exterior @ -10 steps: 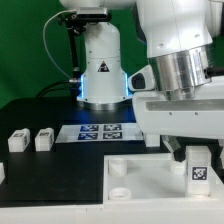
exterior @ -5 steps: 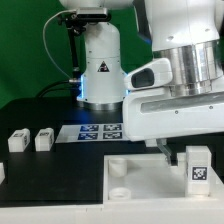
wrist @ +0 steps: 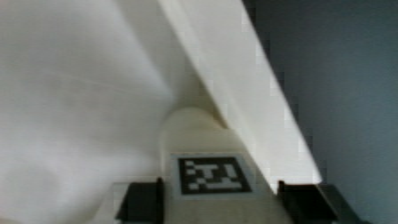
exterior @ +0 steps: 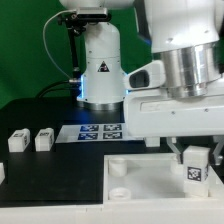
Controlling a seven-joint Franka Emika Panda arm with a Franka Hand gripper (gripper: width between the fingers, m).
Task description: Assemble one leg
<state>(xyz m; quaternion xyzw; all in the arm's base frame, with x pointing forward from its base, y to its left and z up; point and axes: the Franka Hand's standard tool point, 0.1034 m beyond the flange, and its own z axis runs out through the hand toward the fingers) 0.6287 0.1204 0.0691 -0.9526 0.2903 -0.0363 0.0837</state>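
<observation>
In the exterior view my gripper point(exterior: 195, 158) is at the right, over the large white plate point(exterior: 150, 178). Its fingers point(exterior: 176, 152) stand on either side of the leg point(exterior: 195, 171), a small white block with a black-and-white tag, upright. In the wrist view the leg point(wrist: 214, 150) sits between the two dark pads point(wrist: 143, 203), which touch its sides; the gripper point(wrist: 217, 200) is shut on it. The leg's lower end rests on or just above the plate point(wrist: 89, 80); I cannot tell which.
Two more white legs point(exterior: 17, 141) point(exterior: 43, 140) lie on the dark table at the exterior view's left, and a third point(exterior: 2, 172) shows at the edge. The marker board point(exterior: 98, 131) lies before the robot base point(exterior: 100, 70). The plate has round sockets point(exterior: 118, 168).
The wrist has turned over the plate. The leg between the fingers has rotated, so its tag now looks turned. The loose legs have not moved.
</observation>
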